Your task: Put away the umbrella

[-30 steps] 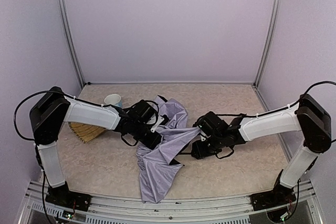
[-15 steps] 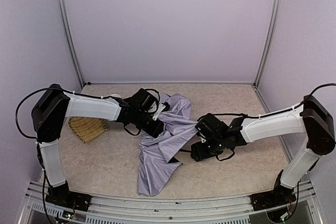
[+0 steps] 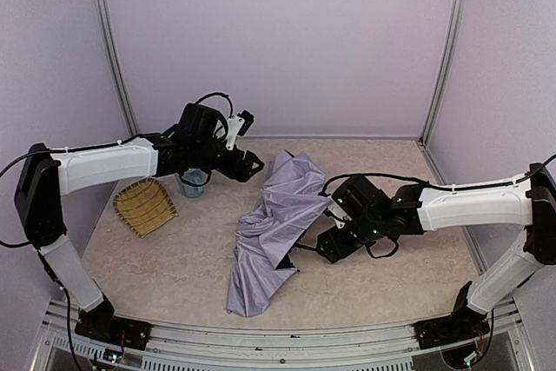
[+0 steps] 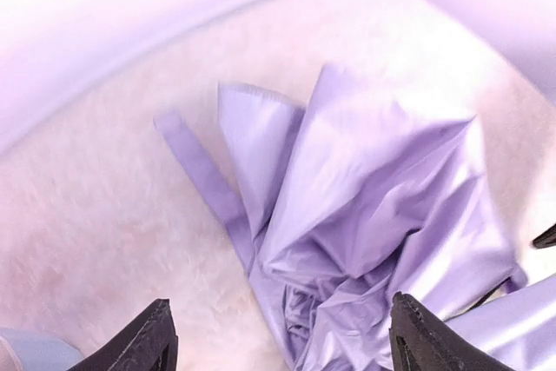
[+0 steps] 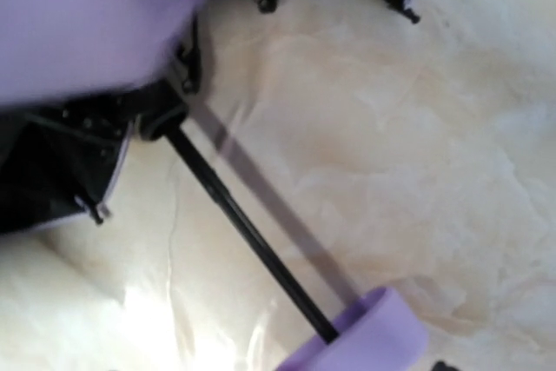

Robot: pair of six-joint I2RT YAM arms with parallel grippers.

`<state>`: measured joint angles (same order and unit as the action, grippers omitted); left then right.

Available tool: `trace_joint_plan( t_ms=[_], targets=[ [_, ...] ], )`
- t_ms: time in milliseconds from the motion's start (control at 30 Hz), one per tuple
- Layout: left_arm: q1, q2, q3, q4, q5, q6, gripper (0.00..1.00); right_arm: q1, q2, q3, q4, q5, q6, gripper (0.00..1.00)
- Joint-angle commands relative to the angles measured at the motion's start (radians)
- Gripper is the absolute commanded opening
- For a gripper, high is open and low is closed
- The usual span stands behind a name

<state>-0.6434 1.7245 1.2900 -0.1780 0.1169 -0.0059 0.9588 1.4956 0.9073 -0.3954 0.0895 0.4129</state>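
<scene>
Umbrella (image 3: pixel 276 219) lay collapsed in the middle of the desk (image 3: pixel 391 171). Its pale lavender fabric was crumpled in a long heap running from twelve o'clock down to seven, with black lining showing near the shaft. A loose lavender strap (image 4: pixel 198 171) trailed from the heap. The thin black shaft (image 5: pixel 234 210) stuck out toward four o'clock, flat on the desk, and ended in the lavender handle (image 5: pixel 369 336).

The left gripper (image 4: pixel 276 341) hovered above the upper end of the fabric, fingers spread wide and grasping nothing. The right gripper (image 3: pixel 330 245) sat low by the shaft and handle; it was open and holding neither.

At ten o'clock from the umbrella stood a cup (image 3: pixel 193 182), partly hidden by the left arm. At nine o'clock lay a woven yellow tray (image 3: pixel 145 206). Both were apart from the fabric.
</scene>
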Motion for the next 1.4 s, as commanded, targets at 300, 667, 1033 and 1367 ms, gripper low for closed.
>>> trace_joint_plan(
  t_ms=[300,667,1033,1367],
  targets=[
    [-0.301,-0.227,-0.264,0.224,0.299,0.408,0.9,-0.005,0.029,0.081,0.046,-0.126,-0.294,0.74],
    [-0.301,-0.056,-0.112,0.15,0.208,0.389,0.15,-0.041,0.031,0.092,0.028,-0.134,-0.364,0.74],
    [-0.264,-0.198,-0.308,0.297,0.207,0.312,0.0,-0.211,-0.101,-0.019,0.057,-0.24,-0.357,0.76],
    [-0.257,-0.252,-0.265,0.119,0.201,0.253,0.73,-0.208,-0.072,-0.137,0.135,-0.142,0.284,0.62]
  ],
)
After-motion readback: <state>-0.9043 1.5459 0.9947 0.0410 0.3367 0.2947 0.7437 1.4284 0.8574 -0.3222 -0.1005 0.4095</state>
